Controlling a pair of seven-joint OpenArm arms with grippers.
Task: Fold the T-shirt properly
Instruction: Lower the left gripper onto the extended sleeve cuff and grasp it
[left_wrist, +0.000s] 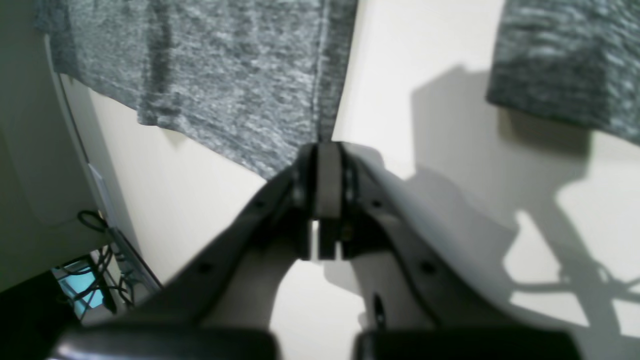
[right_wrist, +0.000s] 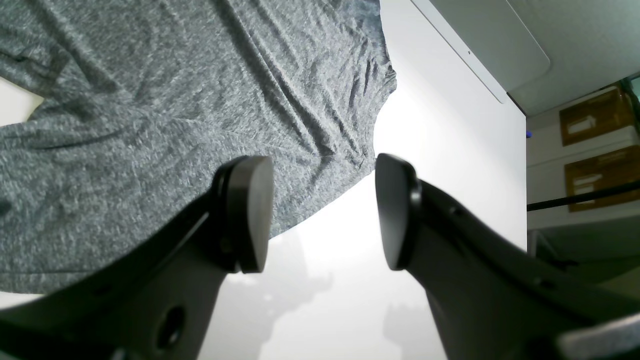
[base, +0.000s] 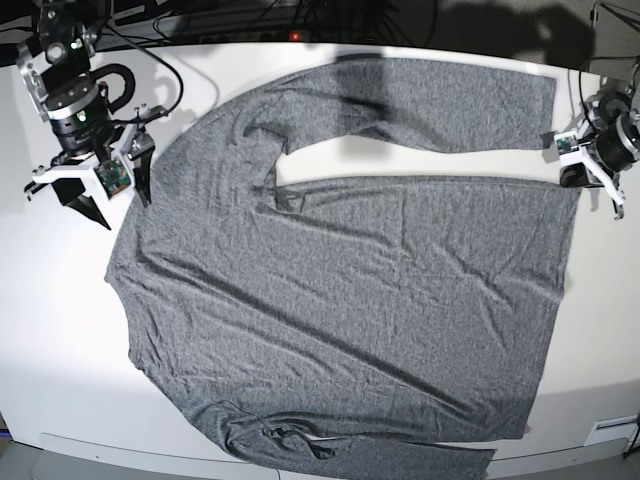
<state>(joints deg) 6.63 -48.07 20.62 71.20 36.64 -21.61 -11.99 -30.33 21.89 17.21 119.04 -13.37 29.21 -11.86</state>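
Grey T-shirt (base: 350, 300) spread on white worktop (base: 50, 330).
Left end effector (left_wrist: 327, 150) pinched on its hem corner; right end effector (right_wrist: 322, 210) gaping, empty.

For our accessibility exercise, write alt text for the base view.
A large heather-grey long-sleeved knit T-shirt lies spread flat on a white table. The open right gripper sits at its left edge; the shut left gripper meets its right corner.
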